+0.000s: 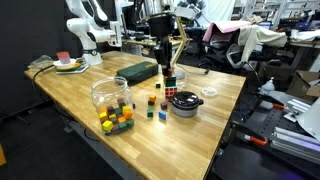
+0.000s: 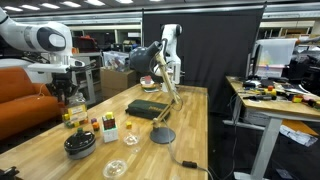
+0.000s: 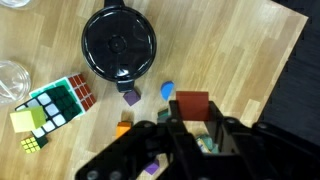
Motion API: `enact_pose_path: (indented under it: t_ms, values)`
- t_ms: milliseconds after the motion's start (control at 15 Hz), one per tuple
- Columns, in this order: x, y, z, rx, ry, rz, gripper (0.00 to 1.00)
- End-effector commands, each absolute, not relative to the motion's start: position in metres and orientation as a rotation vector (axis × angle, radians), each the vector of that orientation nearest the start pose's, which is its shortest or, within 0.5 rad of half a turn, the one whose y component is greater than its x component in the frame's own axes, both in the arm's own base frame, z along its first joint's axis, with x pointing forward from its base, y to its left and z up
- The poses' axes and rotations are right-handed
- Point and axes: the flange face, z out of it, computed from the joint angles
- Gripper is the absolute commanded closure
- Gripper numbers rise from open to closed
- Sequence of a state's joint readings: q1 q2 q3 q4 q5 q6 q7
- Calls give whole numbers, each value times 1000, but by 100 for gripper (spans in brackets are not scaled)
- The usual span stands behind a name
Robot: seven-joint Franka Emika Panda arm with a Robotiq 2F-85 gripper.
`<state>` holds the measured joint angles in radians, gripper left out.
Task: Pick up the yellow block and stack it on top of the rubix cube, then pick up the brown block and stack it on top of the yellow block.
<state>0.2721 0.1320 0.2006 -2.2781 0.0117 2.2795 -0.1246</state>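
In the wrist view my gripper [image 3: 190,125] is shut on the brown block [image 3: 190,104], held above the wooden table. The rubix cube [image 3: 62,100] stands to the left, apart from the gripper. The yellow block [image 3: 22,120] shows at the cube's left corner and seems to rest on it. In an exterior view the gripper [image 1: 167,70] hangs just above the rubix cube [image 1: 171,90]. In an exterior view the cube [image 2: 108,128] stands right of the arm.
A black lidded pot [image 3: 118,45] [image 1: 186,103] stands next to the cube. Loose small blocks, purple [image 3: 131,97] and orange [image 3: 123,128], lie under the gripper. A glass bowl [image 1: 110,92], a bunch of coloured cubes [image 1: 116,120] and a dark box [image 1: 138,71] are nearby.
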Motion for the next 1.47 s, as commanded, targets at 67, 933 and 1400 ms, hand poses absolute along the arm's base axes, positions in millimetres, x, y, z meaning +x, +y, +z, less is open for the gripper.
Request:
enact_pose_path:
  t_ms: [67, 933, 1400]
  values:
    - [472, 240, 280, -2958, -921, 159, 93]
    - [585, 167, 278, -3111, -760, 157, 93]
    - [582, 168, 277, -3098, -764, 137, 71]
